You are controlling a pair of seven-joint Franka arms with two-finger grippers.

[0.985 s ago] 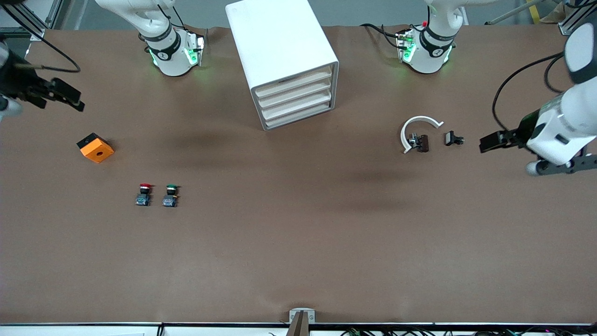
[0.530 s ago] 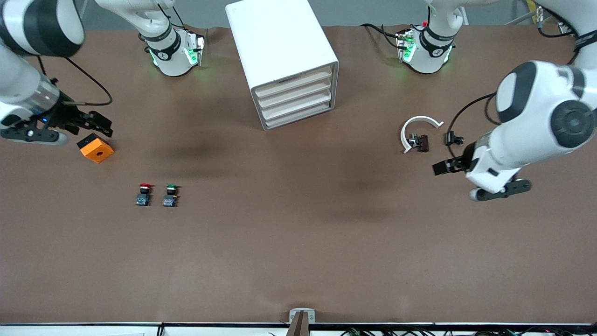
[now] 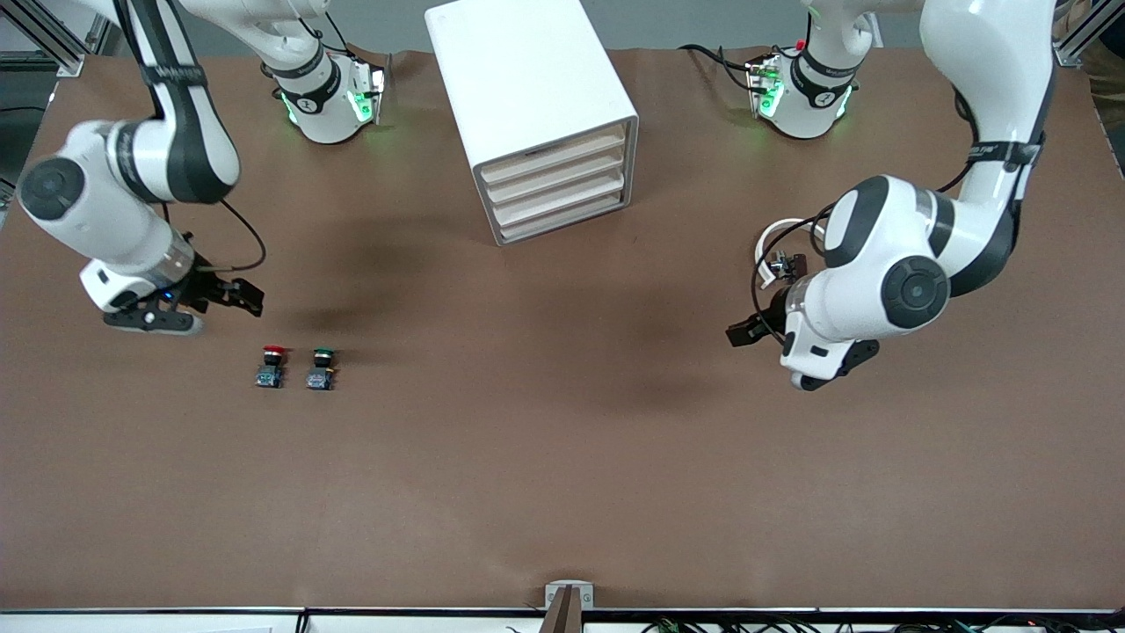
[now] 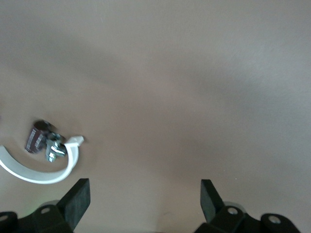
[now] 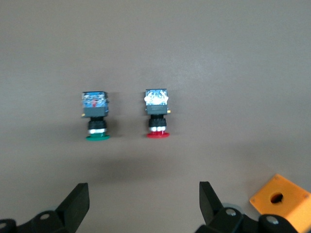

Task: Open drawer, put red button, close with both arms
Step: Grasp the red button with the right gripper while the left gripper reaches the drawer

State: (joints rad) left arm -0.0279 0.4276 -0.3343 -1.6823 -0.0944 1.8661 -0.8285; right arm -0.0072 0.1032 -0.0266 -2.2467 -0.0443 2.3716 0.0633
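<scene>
The red button (image 3: pixel 273 364) stands on the brown table beside the green-capped one (image 3: pixel 322 367); the right wrist view shows the red button (image 5: pixel 157 114) and the green one (image 5: pixel 96 117) too. My right gripper (image 3: pixel 249 299) hangs open and empty well above the table, a little farther from the front camera than the red button; its fingertips (image 5: pixel 77 199) frame bare table. The white drawer cabinet (image 3: pixel 536 105) stands at mid-table with all drawers (image 3: pixel 555 188) shut. My left gripper (image 3: pixel 738 333) is open and empty over bare table beside a white ring.
A white curved ring (image 4: pixel 46 171) with a brown part (image 4: pixel 37 137) and a metal part (image 4: pixel 54 148) lies by the left gripper, half hidden under the left arm in the front view (image 3: pixel 777 239). An orange block (image 5: pixel 279 201) sits beside the right gripper, hidden in the front view.
Both arms have swung in from the table's ends. The right gripper passed over the orange block toward the buttons. The left gripper moved past the white ring toward mid-table.
</scene>
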